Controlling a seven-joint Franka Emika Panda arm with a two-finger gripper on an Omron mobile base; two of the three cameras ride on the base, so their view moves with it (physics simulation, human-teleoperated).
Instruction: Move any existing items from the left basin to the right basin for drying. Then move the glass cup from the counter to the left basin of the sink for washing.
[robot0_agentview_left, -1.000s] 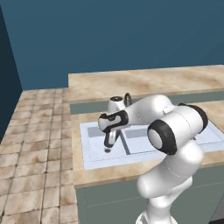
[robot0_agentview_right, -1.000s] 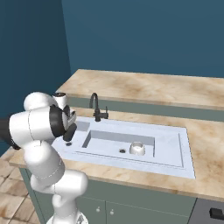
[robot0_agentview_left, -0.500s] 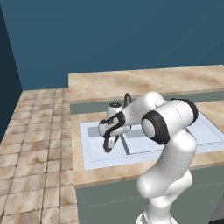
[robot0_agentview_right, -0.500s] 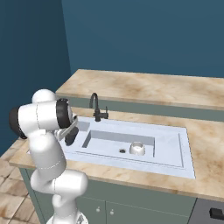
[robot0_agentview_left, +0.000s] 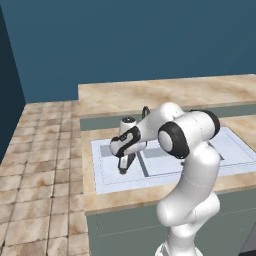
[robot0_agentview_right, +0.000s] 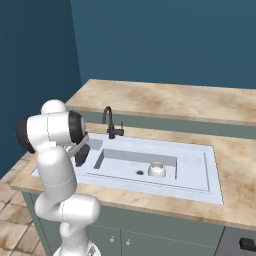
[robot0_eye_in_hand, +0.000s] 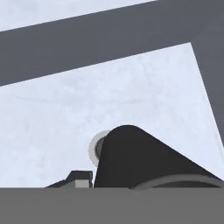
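Observation:
The pale sink has the narrow left basin and the wider right basin. My gripper reaches down into the left basin. The dark glass cup lies tilted right at its tips, over the basin's drain hole. One fingertip stands close beside the cup's left edge, and I cannot make out whether it still presses on it. In the right base view the hand and the glass cup show as one dark shape behind my arm. A white bowl sits in the right basin.
A black faucet stands at the sink's back rim. The beige counter runs around the sink, with a raised ledge behind it. The counter ends just left of the sink, above a tiled floor.
The arm's elbow has swung over the sink while the hand stayed in the left basin and sank slightly with the cup.

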